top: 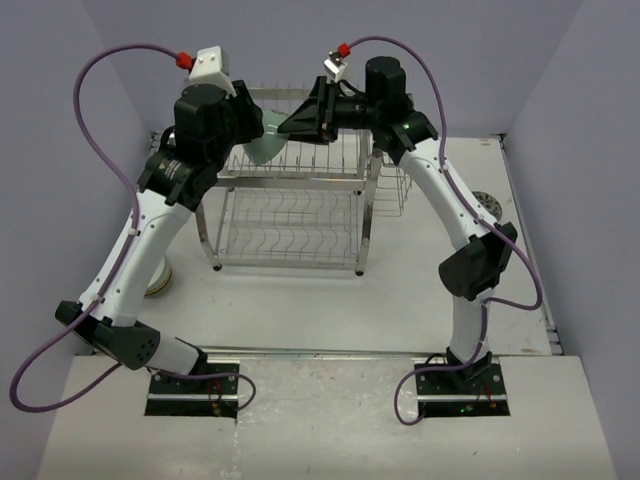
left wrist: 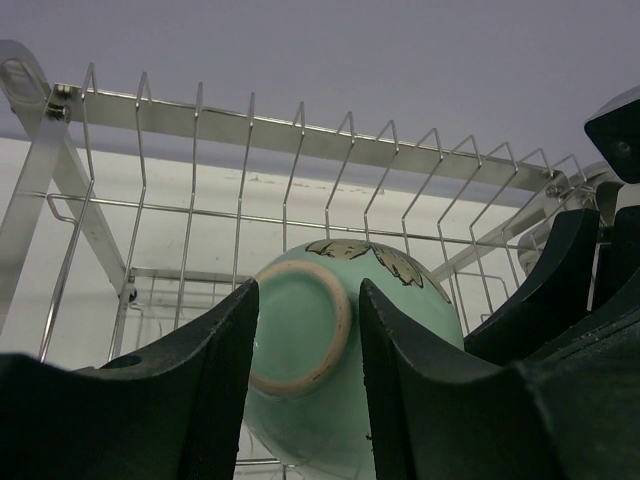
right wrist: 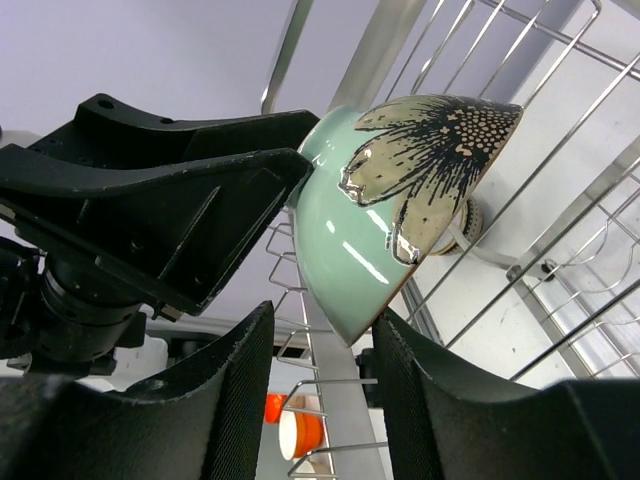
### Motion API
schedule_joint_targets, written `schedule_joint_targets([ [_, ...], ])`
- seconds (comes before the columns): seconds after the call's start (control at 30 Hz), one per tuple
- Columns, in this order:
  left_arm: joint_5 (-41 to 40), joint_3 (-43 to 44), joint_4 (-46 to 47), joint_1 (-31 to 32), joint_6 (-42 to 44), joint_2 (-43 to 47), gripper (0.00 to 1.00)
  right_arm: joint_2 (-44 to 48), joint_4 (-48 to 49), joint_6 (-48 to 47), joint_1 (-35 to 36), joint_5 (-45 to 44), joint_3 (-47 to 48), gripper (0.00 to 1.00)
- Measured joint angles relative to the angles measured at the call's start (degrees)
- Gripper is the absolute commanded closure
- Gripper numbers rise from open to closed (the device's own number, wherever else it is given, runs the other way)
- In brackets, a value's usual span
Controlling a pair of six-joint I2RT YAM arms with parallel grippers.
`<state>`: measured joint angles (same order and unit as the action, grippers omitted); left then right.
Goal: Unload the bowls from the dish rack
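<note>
One bowl (right wrist: 350, 230), glazed ceramic, at rack's (left wrist: 300, 135) upper left end: likely stiff, slick, breakable. Best pinched across rim. Cannot tell whether left hand (left wrist: 305, 295) or right hand (right wrist: 322, 318) clamps it.

place: robot lab cell | signs: plain partition walls (top: 60, 80), white table (top: 300, 310), bolted arm mounts (top: 192, 388)

Lighting is even, diffuse and bright, supplied from overhead. Only faint, soft shadows are cast on the white table (top: 300, 300) beneath the shiny steel wire dish rack (top: 290, 215). Bright streaks of glare are carried by the glazed mint-green ceramic bowl (right wrist: 345, 250). The overhead view is rendered sharply. In the wrist views the near black gripper fingers (left wrist: 215, 400) are slightly soft.
</note>
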<state>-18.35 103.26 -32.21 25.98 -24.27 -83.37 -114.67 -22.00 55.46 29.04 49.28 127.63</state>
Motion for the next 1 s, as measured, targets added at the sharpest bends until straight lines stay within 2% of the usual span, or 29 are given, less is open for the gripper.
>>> schedule_joint_targets([
  [0.47,3.6,1.0,0.6,-1.0,0.0,-0.9,0.60,-1.6,4.7,3.2,0.0,1.3,0.9,0.64],
  [0.77,9.2,1.9,1.5,-1.8,1.0,-1.7,0.60,-2.3,5.0,3.7,-0.1,1.2,1.7,0.63],
  [1.0,11.0,2.1,2.2,-2.3,1.2,-2.0,0.65,-2.7,4.9,4.2,-0.2,1.0,2.2,0.64],
])
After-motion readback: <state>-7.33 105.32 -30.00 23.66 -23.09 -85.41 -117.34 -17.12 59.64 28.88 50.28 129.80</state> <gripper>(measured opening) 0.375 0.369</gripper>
